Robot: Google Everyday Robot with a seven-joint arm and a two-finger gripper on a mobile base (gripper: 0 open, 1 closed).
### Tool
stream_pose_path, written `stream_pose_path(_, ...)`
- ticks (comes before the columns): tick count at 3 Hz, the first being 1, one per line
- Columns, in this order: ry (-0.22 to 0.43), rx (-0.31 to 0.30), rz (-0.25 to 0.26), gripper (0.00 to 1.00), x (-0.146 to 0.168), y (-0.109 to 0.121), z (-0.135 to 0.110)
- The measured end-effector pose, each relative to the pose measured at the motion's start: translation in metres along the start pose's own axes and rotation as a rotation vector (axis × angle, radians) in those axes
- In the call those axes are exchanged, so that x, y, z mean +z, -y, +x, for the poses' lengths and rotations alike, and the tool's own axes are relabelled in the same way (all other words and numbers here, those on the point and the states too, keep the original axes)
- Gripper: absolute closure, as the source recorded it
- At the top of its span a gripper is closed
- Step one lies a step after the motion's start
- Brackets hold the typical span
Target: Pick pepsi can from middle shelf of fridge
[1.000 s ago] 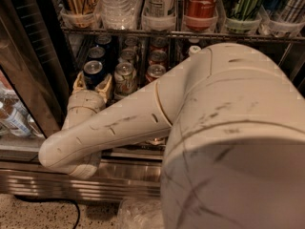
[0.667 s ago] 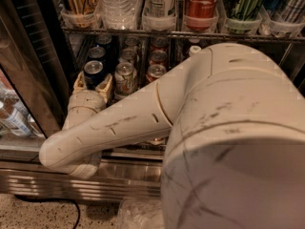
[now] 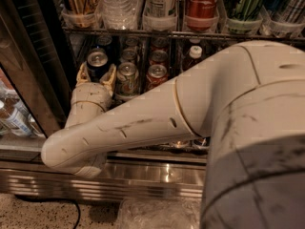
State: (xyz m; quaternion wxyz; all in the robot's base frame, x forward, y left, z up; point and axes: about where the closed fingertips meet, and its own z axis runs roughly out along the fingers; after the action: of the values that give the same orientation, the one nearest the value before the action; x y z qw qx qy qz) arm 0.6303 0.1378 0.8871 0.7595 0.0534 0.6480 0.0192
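My fingers [image 3: 82, 74] stand one on each side of the pepsi can [image 3: 97, 63]. They are spread just to its width and, as far as I can see, lie against its dark sides. The gripper [image 3: 97, 75] is reaching into the fridge [image 3: 45, 66] at the front left end of the middle shelf [image 3: 125, 98]. The can is held upright there, lifted off the shelf at the head of its lane, with its silver top and pull tab showing above the fingertips.

Just beside it to the right is a green-and-gold can [image 3: 127, 76], then a red can [image 3: 156, 74], each with more cans lined up behind. Further right a small bottle with a white cap [image 3: 194, 52] shows above my arm [image 3: 143, 120]. The arm's scuffed cream shell runs from the lower left up to the right and hides most of the shelf's front edge.

Above, the upper wire rack [image 3: 143, 33] carries tall bottles and cans in clear cups. Among them are a water bottle [image 3: 119, 4], a Coca-Cola can [image 3: 202, 1] and green cans [image 3: 245, 1].

Below the arm lies the ribbed stainless base [image 3: 143, 178]. More bottles [image 3: 12, 119] sit at the far left behind the door frame, and a black cable [image 3: 76, 210] trails over the speckled floor.
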Motion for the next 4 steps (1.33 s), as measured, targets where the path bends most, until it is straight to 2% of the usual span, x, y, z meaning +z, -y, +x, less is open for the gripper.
stream_pose_path(1,0.04,-0.01,-0.026,1.0,-0.014,0.0,-0.028)
stream_pose_path(2,0.02,0.042,-0.102,1.0,-0.045,-0.008,-0.044)
stream_pose_path(3,-0.017,0.128,-0.198,1.0,-0.079,-0.024,-0.055)
stream_pose_path(4,-0.05,0.198,-0.248,1.0,-0.105,-0.028,-0.061)
